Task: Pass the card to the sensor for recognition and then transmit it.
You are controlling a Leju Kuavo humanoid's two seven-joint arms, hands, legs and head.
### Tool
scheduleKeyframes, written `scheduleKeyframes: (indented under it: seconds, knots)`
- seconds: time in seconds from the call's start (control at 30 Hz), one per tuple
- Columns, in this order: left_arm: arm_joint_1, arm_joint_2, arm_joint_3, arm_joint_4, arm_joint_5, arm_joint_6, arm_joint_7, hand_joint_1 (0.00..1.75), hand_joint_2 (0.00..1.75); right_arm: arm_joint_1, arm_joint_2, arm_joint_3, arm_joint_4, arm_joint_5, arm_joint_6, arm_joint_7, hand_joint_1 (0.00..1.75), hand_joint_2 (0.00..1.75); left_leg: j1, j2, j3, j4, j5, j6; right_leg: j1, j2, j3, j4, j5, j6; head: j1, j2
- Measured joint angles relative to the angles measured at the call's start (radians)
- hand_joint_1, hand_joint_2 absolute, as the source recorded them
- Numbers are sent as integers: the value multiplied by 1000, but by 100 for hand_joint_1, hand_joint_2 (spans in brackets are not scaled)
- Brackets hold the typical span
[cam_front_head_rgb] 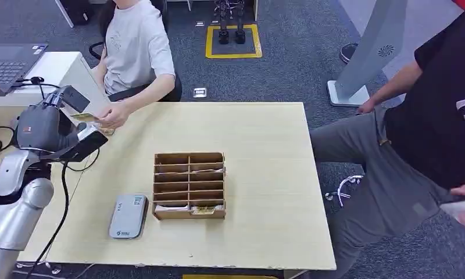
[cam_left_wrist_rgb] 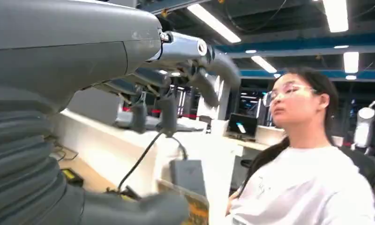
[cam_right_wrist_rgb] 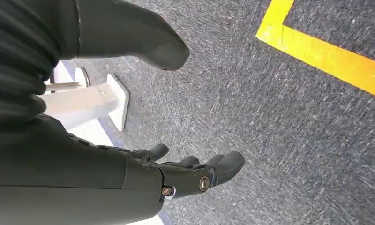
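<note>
My left hand [cam_front_head_rgb: 56,125] is raised over the table's left edge, near a seated person. A yellowish card [cam_front_head_rgb: 83,117] lies between its spread dark fingers [cam_front_head_rgb: 74,98] and thumb, and the person's hand [cam_front_head_rgb: 113,115] holds the card's far end. In the left wrist view the card [cam_left_wrist_rgb: 195,207] sits by the thumb [cam_left_wrist_rgb: 143,208], with the fingers [cam_left_wrist_rgb: 167,112] well apart from it. The grey sensor [cam_front_head_rgb: 128,216] lies flat on the table's near left. My right hand [cam_right_wrist_rgb: 195,171] hangs over the carpet, fingers loosely apart and holding nothing.
A wooden divided box [cam_front_head_rgb: 189,186] with several cards stands mid-table [cam_front_head_rgb: 265,151]. A laptop [cam_front_head_rgb: 9,64] and cables sit on the white desk at the left. A second person [cam_front_head_rgb: 433,128] sits at the right, a pale card [cam_front_head_rgb: 460,208] in hand.
</note>
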Motion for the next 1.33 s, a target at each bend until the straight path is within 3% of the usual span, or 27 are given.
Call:
scheduleKeyframes:
  seconds: [0.1, 0.23, 0.43, 0.53, 0.6, 0.63, 0.7, 0.8, 0.93, 1.1, 1.2, 1.27, 1.33]
  knots:
    - [38, -8, 38, 0, 7, 61, 17, 0, 175, 2, 0, -6, 0, 0, -4, 2, 0, 175, 0, 0, 0, 0, 0, 0, 0, 0, 0, 0, 0, 0, 0, 0]
    - [153, -26, 149, -7, 85, 211, 0, 0, 175, 5, 0, -13, 0, -13, -18, -5, 0, 175, 0, 4, 1, -1, -1, -1, -1, 5, 0, 0, 0, 0, 0, 0]
    - [378, -110, 444, -41, 323, 300, -97, 0, 175, 22, 0, -32, 4, -31, -40, -3, 0, 175, 0, 5, 1, -1, -4, -1, -1, 7, -1, 0, -2, 0, 0, 0]
    - [435, -175, 692, -25, 487, 209, -108, 0, 175, 29, 0, -41, 9, -45, -44, -1, 0, 175, 1, 5, 0, -1, -5, -2, 0, 7, -1, 0, -3, 0, 0, 0]
    - [432, -203, 886, 53, 584, 108, -115, 0, 175, 34, 0, -47, 11, -52, -43, -2, 0, 175, 1, 6, 0, -1, -5, -1, 0, 7, 0, 0, -3, -1, 0, 0]
    - [424, -216, 999, 108, 633, 56, -86, 0, 175, 37, 0, -50, 13, -51, -43, -2, 0, 175, 1, 6, 1, -1, -5, -2, 0, 7, -1, 0, -4, -1, 0, 0]
    - [415, -248, 1171, 183, 695, 25, -40, 0, 175, 40, 0, -55, 17, -52, -41, 0, 0, 175, 0, 6, 2, -1, -5, -1, 0, 7, -1, 0, -4, -1, -1, 0]
    - [409, -294, 1325, 274, 703, 10, -81, 0, 175, 42, 0, -56, 20, -54, -41, -3, 0, 175, 1, -2, 1, -1, -5, -1, 1, -1, 0, -1, -7, 1, 2, 0]
    - [393, -331, 1437, 326, 689, 8, -84, 0, 175, 37, 0, -56, 22, -55, -40, -5, 0, 175, 1, -3, 1, -1, -5, -1, 0, -3, 3, -1, -6, 0, 3, 0]
    - [377, -349, 1494, 352, 678, 14, -72, 0, 175, 38, 0, -56, 23, -55, -40, -3, 0, 175, 1, -3, 2, -1, -5, -1, 0, -3, 5, -1, -6, 0, 3, 0]
    - [374, -386, 1516, 377, 516, 148, 56, 0, 175, 36, 0, -56, 24, -55, -30, 8, 0, 175, -1, -3, 3, -1, -5, -1, -1, -2, 5, -1, -6, 0, 2, 0]
    - [377, -457, 1522, 425, 364, 214, 145, 0, 175, 36, 0, -56, 26, -61, -22, 28, 0, 175, -2, -3, 3, -1, -6, 0, -4, -2, 5, -1, -6, 1, 2, 0]
    - [378, -537, 1526, 503, 268, 267, 139, 0, 175, 37, 0, -57, 28, -74, -17, 34, 0, 175, -6, -3, 4, -1, -6, 3, -7, -3, 5, -1, -7, 2, 2, 0]
